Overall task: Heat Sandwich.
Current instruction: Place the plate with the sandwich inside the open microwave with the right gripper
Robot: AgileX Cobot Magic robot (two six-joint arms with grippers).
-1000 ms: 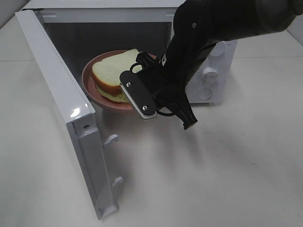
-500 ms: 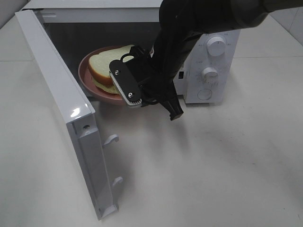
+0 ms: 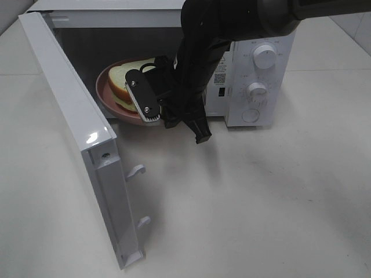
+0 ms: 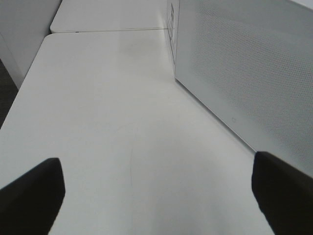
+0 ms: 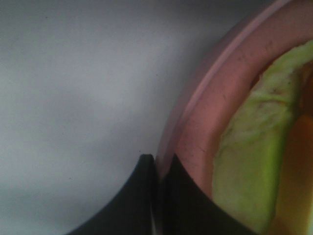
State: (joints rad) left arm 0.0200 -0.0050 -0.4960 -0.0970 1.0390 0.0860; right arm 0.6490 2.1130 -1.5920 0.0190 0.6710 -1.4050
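One microwave (image 3: 255,35) in the upper half of the high view, its one door (image 3: 75,127) swung wide down the left side, two latch hooks (image 3: 136,169) showing on the door's inner edge. Two knobs (image 3: 265,56) and a flat round button below them on the control panel at upper right. One plate (image 3: 104,95), pink, and on it one sandwich (image 3: 122,81), pale bread on top, sitting inside the open cavity at upper centre-left. Whether the plate rests on the cavity floor, can't tell.

Two grippers. The right gripper (image 5: 157,166) has its fingers pressed together on the plate's rim, nipping that pink edge, with the sandwich's greenish layer just beyond on the right of the wrist frame. The left gripper (image 4: 156,196) hangs over bare white table (image 3: 278,202), fingers spread wide at the two lower corners of its view, nothing between them.

Against a second ago: plate and sandwich have gone up and left in the frame, deeper into the cavity. The dark arm has gone with them, and the top knob, partly covered then, is now in plain sight. The pinch on the rim is unchanged
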